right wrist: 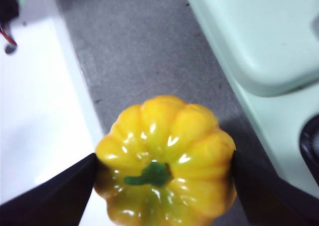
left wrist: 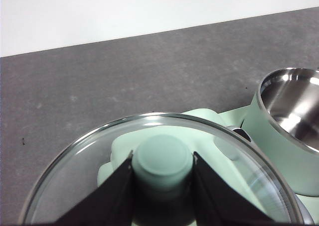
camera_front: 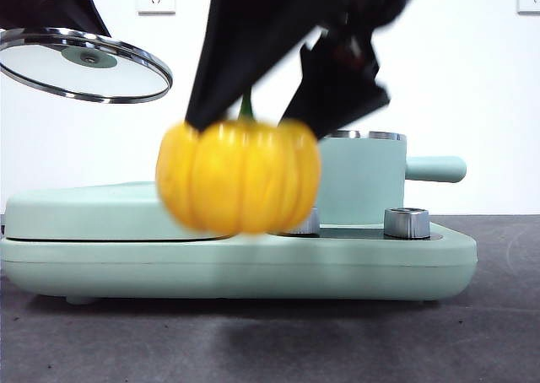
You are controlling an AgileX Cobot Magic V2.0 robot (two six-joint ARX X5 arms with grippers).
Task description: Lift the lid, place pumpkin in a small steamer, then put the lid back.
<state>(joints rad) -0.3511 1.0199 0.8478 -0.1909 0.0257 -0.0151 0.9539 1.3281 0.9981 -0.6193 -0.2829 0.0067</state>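
Pinching pumpkin (camera_front: 239, 177) by its sides, right gripper (camera_front: 253, 120) holds it in air before steamer (camera_front: 361, 179). Left gripper (left wrist: 162, 167) clamps lid (camera_front: 83, 64) knob, lid aloft.

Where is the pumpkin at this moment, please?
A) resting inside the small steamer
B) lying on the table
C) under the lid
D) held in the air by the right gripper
D: the right gripper clamps the pumpkin at its sides, off the table, short of the small steamer.
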